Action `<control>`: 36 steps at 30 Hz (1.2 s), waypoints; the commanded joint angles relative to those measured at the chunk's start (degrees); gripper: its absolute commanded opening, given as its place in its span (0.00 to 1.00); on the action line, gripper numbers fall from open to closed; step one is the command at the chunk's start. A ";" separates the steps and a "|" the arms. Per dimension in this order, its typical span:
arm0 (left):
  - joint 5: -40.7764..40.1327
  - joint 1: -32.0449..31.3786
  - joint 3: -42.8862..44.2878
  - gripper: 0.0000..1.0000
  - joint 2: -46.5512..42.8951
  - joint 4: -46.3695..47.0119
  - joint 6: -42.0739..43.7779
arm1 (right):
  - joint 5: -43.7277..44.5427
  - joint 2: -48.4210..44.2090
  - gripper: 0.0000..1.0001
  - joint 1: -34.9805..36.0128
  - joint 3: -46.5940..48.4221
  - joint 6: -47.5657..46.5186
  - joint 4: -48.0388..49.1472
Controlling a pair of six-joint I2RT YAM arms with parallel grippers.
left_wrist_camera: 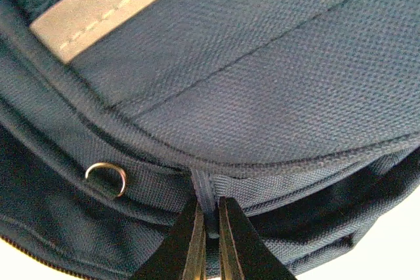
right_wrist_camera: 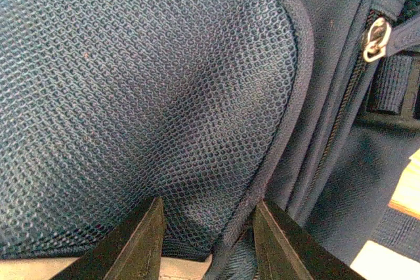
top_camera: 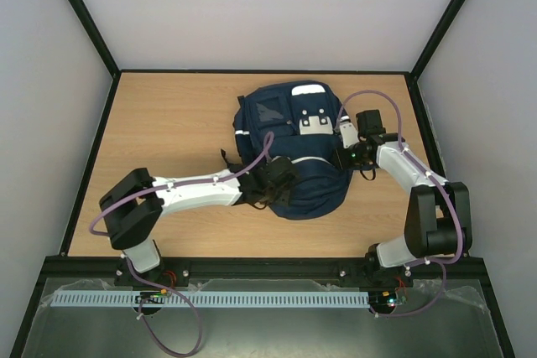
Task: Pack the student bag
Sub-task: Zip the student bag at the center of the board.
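Broadly, the wooden table (top_camera: 168,123) carries one student bag (top_camera: 310,186), lying flat just right of centre with its white patches toward the far edge; two arms reach onto it, one from each side. By my reading the step in hand is working a zip, with one pincer steadying the bag while the other hauls; whether the zip is being opened or closed I cannot tell.

The right gripper (right_wrist_camera: 207,204) stands about half closed, its jaws astride the bound edge of the mesh pocket (right_wrist_camera: 131,83); the fabric fills the gap, so it looks to be pinching that edge. The left gripper (left_wrist_camera: 210,204) is closed tight on a navy fabric pull tab (left_wrist_camera: 203,188) at the bag's near seam.

Next, the left arm would need to draw the tab along the curve of the seam, not away from it; the right must hold firm so that the bag does not slide.

Counted: one bag, two grippers, several reflective strips (left_wrist_camera: 111,1), one metal zip pull (right_wrist_camera: 375,39), one small metal ring (left_wrist_camera: 106,178).
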 commanded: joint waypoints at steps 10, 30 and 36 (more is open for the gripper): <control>-1.94 -4.47 6.18 0.02 2.18 -11.21 -0.68 | 0.64 1.24 0.39 0.93 -1.11 0.37 -2.38; 8.79 22.94 -8.39 0.59 -17.54 4.23 7.21 | 8.84 3.41 0.57 0.93 4.75 0.80 -3.11; 11.23 31.12 -9.46 0.57 -10.46 13.80 3.62 | 12.77 9.95 0.62 0.92 11.83 0.80 -3.95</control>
